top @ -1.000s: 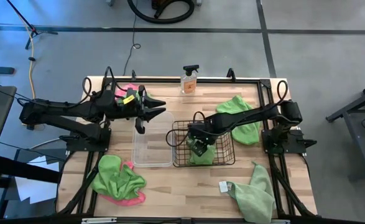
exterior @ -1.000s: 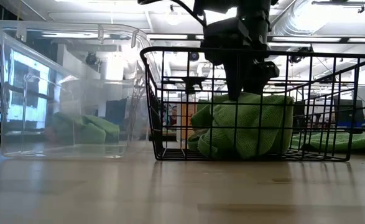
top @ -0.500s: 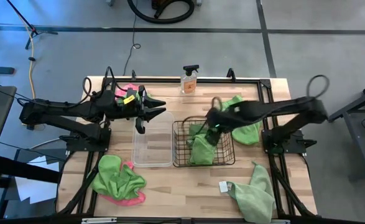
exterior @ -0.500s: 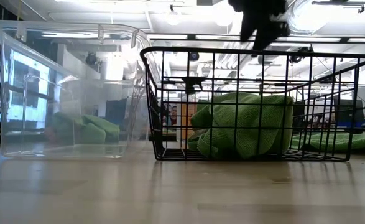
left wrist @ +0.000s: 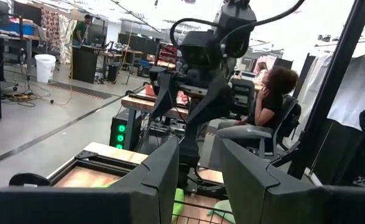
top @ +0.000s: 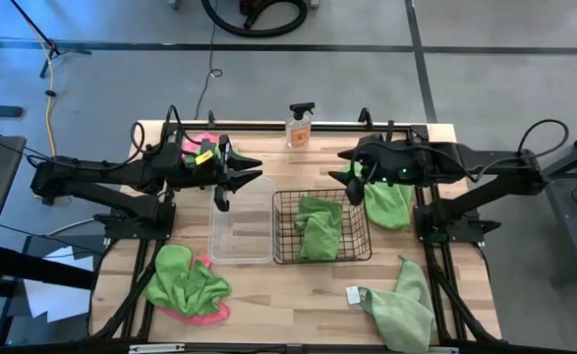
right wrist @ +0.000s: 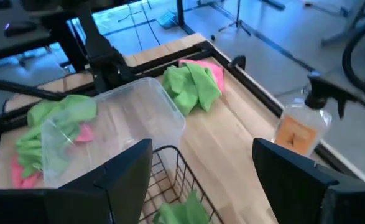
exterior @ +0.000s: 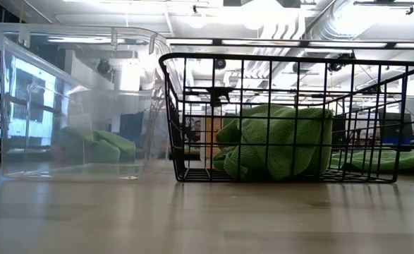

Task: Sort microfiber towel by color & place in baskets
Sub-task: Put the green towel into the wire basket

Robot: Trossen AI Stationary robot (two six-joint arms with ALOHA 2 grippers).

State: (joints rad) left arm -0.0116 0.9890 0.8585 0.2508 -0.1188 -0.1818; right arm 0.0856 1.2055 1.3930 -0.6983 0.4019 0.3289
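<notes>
A green towel (top: 317, 224) lies crumpled on the floor of the black wire-mesh basket (top: 273, 228) at the table's middle. The clear plastic tub (top: 241, 221) stands just left of it. My right gripper (top: 345, 169) hangs open in the air above the basket's far right corner, slanting down toward the table's left, with nothing between its fingers (right wrist: 121, 177). My left gripper (top: 241, 182) hovers over the tub's far edge, level and open, holding nothing. In the low view the towel (exterior: 277, 148) sits behind the mesh, and no gripper shows there.
A green and pink towel pile (top: 185, 285) lies front left. Another green and pink pile (right wrist: 191, 84) is at the far left corner. One green towel (top: 391, 202) lies right of the basket and one (top: 404, 305) front right. A spray bottle (top: 300, 126) stands at the far edge.
My right gripper has risen out of the wire-mesh basket and drawn back toward the table's far right. It has tipped from pointing down to slanting toward the table's left. The green towel has stayed on the basket's floor.
</notes>
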